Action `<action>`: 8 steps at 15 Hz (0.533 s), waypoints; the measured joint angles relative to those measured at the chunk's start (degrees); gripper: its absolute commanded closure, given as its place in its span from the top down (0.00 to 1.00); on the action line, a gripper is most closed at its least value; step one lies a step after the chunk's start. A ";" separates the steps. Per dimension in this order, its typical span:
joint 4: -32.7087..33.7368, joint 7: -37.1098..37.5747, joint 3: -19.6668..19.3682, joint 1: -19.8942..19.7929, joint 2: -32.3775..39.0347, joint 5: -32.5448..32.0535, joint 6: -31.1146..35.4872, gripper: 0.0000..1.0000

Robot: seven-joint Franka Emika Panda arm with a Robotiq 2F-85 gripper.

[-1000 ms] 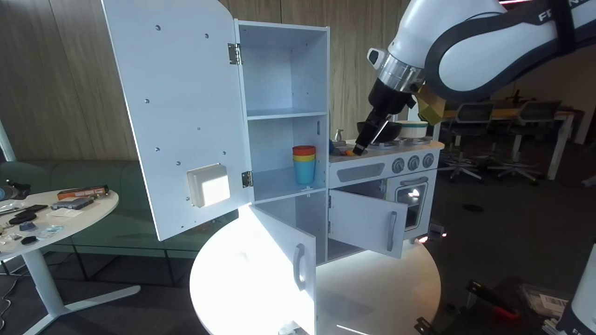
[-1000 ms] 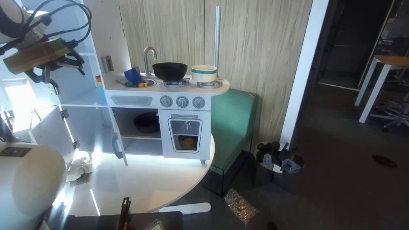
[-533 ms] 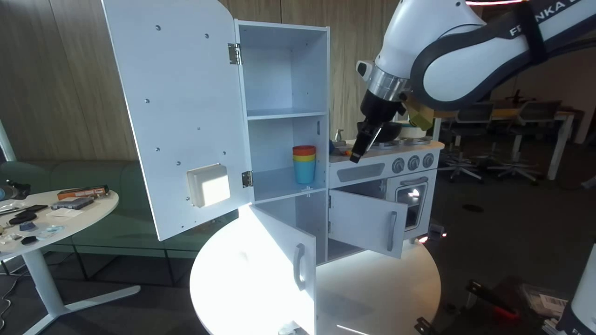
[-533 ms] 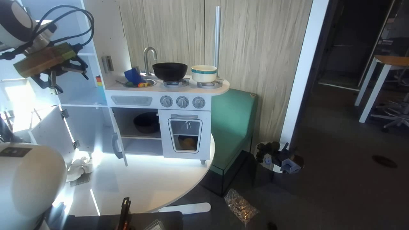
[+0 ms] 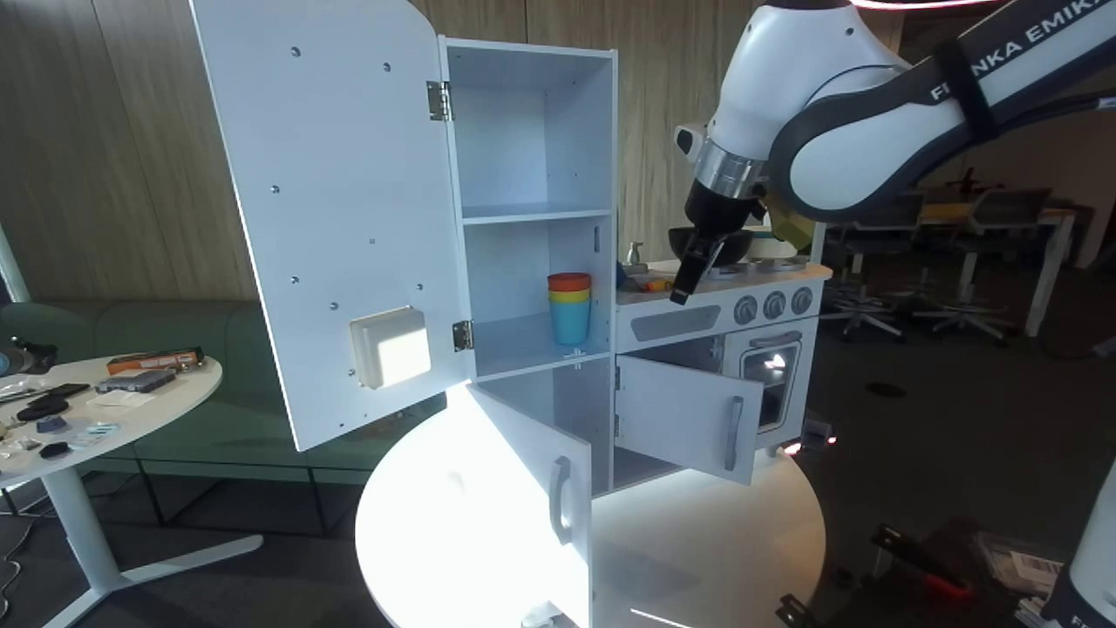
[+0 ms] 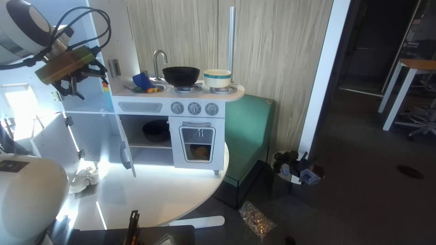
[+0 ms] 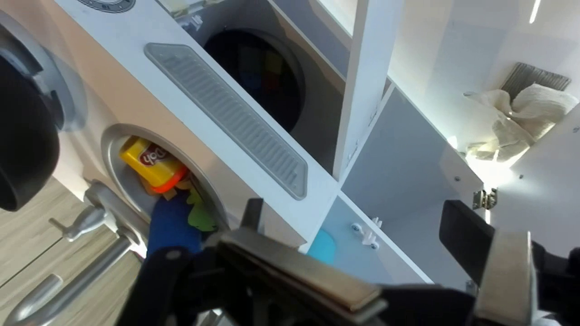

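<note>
Gripper [image 6: 94, 90] hangs in mid-air, far left in an exterior view, tipped down, out from the front edge of the counter [image 6: 204, 96] toward its left corner. Fingers [image 7: 466, 240] are wide apart in the wrist view. Cup stack [image 5: 569, 307] next: blue below, yellow and orange-red rims on top, upright on the cupboard shelf [image 5: 514, 343], close to its right edge. Can't tell whether cup stack or sink [image 6: 165, 88] is closer to the gripper. Cabinet door [image 5: 676, 414] under the counter's left end is swung out. Sink is let into the counter near its left edge; blue piece [image 6: 142, 81] tilts up at its left rim, green piece [image 7: 201, 213] beside that, yellow tub [image 6: 154, 90] with orange lid lies on its side toward the right rim. Tap [image 6: 156, 64] stands at the counter's back edge. Black pan [image 6: 181, 75] is on the left burner [image 6: 188, 90]; cream pot [image 6: 218, 81] with green band is on the right burner [image 6: 223, 91], near the counter's rounded right corner. Oven [image 6: 197, 143] below has its door closed.
</note>
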 measured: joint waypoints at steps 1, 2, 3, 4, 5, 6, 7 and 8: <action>0.28 0.00 -0.23 -1.46 0.62 -1.72 0.39 1.00; 0.69 -0.03 -0.43 -2.82 1.35 -3.37 1.01 1.00; 1.24 -0.13 -0.73 -4.04 2.26 -4.96 1.73 1.00; 1.94 -0.25 -1.11 -5.15 3.32 -6.50 2.62 1.00; 2.88 -0.33 -1.50 -6.14 4.57 -7.98 3.59 1.00; 3.95 -0.61 -1.85 -6.88 6.00 -9.05 4.86 1.00; 5.16 -0.90 -2.12 -7.35 7.60 -10.02 6.04 1.00; 6.40 -1.36 -2.31 -7.63 9.26 -10.73 6.98 1.00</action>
